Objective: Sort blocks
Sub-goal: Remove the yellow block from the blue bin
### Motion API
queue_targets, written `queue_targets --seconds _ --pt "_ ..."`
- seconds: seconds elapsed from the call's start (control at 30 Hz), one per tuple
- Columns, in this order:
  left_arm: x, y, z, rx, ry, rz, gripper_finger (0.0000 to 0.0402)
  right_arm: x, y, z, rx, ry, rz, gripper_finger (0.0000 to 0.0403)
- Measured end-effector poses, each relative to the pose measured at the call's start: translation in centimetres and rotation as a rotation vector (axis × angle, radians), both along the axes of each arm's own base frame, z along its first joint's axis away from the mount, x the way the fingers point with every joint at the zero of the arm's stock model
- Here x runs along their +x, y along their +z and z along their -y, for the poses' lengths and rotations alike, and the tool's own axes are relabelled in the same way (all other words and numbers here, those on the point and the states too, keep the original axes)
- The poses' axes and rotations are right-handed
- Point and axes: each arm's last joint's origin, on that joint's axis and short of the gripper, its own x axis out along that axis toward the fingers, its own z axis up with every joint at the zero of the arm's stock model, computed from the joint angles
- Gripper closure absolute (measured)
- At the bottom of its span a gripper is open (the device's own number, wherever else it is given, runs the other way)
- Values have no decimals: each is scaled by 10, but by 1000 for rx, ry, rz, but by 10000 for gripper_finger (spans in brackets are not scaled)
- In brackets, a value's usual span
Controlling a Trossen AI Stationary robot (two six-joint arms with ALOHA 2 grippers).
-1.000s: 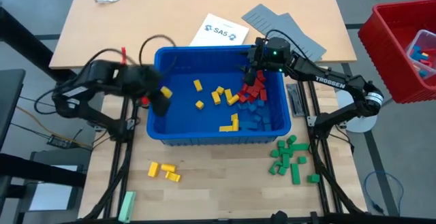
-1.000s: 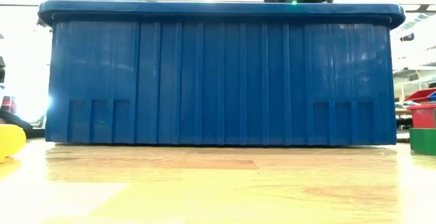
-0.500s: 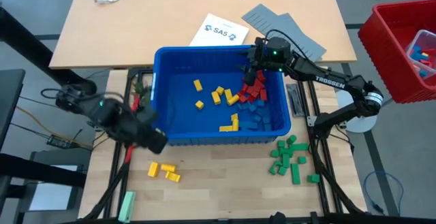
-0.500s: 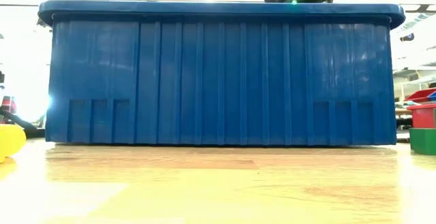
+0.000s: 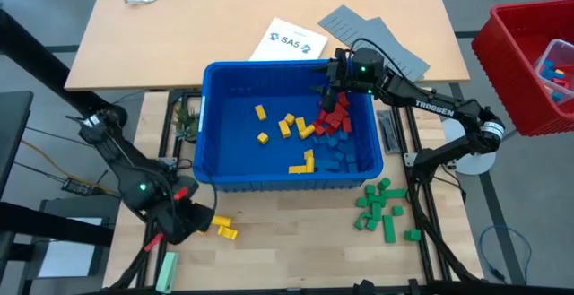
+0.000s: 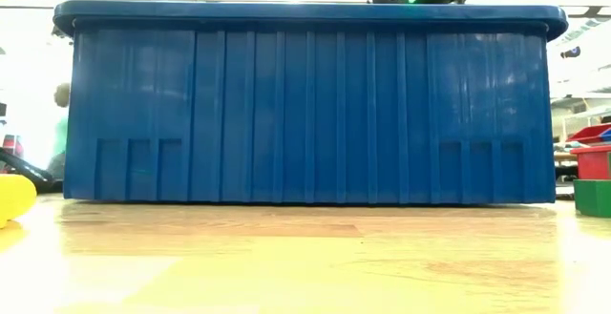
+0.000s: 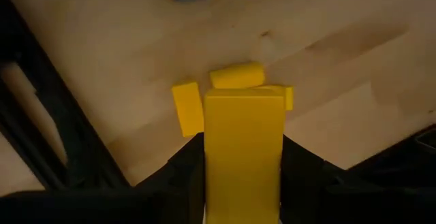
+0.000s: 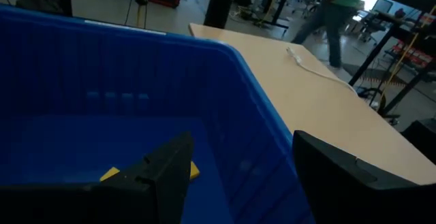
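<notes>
The left gripper (image 7: 243, 183) is clenching a yellow block (image 7: 243, 149) over the small yellow pile (image 5: 221, 228) on bare tabletop just outside the blue bin's (image 5: 208, 125) near-left corner. The right gripper (image 5: 330, 87) is hanging spread, empty, over red blocks (image 5: 334, 116) beside the bin's far-right rim.

"TROSSEN" runs along the right arm (image 5: 437, 107); the white sheet (image 5: 289, 41) reads "SA5".

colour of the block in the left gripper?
Yellow. The block sits clamped in the left gripper; the left wrist view shows it best.
</notes>
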Motion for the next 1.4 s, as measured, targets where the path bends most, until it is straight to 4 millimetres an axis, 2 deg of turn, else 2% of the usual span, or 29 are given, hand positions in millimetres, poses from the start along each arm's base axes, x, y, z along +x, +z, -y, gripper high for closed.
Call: queue_targets --seconds 0.13,0.33,0.5,0.67,0.87,0.97,1.07,1.33,1.4 --pt "-6 -34 7 5 28 -38 256 0 0 0 0 0 0 165" --pt "-17 -82 -1 64 146 -127 256 0 -1 0 13 -2 -1 165" --pt "-20 -113 -4 44 149 -141 255 0 -2 -2 37 44 -5 165" --pt "-21 -133 -7 20 162 -128 245 0 -2 -2 46 44 -2 165" --pt "-25 -135 -11 34 165 -171 204 0 -2 -2 50 42 0 165" --pt "-25 -127 -12 22 158 -153 186 0 -2 -2 49 42 0 165" --pt "-23 -103 -12 26 137 -76 176 0 -1 -2 44 43 3 165" --pt "-24 13 -26 199 82 181 173 0 -1 -2 23 47 -1 165" --pt "-24 41 -31 252 75 314 173 0 -1 -2 24 47 -1 165"
